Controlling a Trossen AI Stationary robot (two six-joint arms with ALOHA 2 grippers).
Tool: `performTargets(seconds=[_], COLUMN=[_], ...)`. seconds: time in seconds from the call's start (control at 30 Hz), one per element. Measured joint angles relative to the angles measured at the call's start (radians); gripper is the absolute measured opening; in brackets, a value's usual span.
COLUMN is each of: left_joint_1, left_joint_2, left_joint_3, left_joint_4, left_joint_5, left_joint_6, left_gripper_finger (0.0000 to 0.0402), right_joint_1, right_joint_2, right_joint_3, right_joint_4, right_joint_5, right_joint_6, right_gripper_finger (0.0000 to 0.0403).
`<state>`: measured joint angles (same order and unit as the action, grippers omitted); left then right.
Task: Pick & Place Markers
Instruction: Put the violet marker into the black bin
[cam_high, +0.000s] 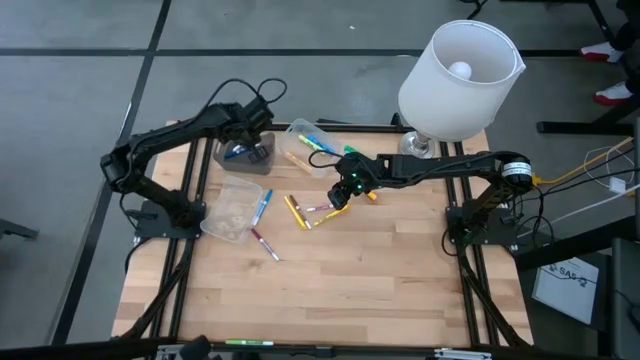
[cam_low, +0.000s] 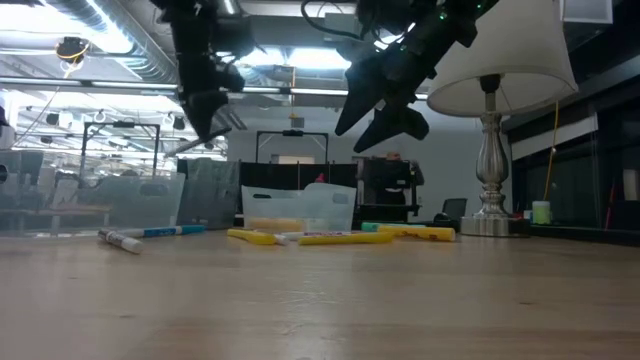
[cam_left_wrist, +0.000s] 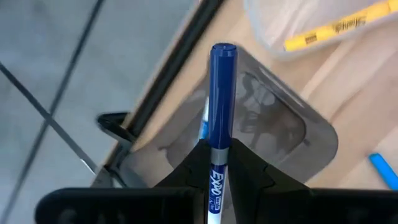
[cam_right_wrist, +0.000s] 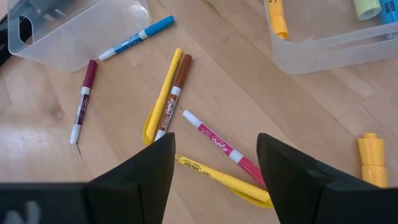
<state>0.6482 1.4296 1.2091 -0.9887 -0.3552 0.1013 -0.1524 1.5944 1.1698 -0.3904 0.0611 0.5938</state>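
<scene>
Over wooden table, left hand pinches blue marker.

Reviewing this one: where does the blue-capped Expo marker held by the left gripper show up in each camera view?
High view: blue-capped Expo marker at the left gripper, over the grey-tinted container at the table's far left.
Low view: cannot make it out; the left gripper hangs upper left.
Left wrist view: marker centre, clamped between the fingers.
Right wrist view: not in it.
Shared landmark: the grey-tinted container.

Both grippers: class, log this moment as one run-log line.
left gripper: shut on blue marker, above grey-tinted container | right gripper: open, hovering over pink marker on table
</scene>
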Motion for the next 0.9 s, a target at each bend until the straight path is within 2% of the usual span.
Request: performTargets(seconds=[0.23,0.47,0.9], left_joint_1=[0.045,0.076,0.120], left_joint_2=[0.000,0.000,0.000], left_joint_3=[-0.091,-0.125,-0.196], left_joint_4=[0.069,0.109,0.215], left_joint_5=[0.028,0.043,0.068], left_joint_6=[0.010,0.026,0.046], left_gripper_finger=[0.0029,0.0029,0.0029], right_joint_1=[0.000,0.000,0.000], right_joint_2=[0.002,0.033,0.097], right_joint_3=[0.000,0.000,0.000], right_joint_4=[0.000,0.004,0.005], right_joint_5=[0.022,0.044,-0.009], right_joint_6=[-0.011,0.001,0.005], right_gripper_finger=[0.0224,0.0224,0.0224])
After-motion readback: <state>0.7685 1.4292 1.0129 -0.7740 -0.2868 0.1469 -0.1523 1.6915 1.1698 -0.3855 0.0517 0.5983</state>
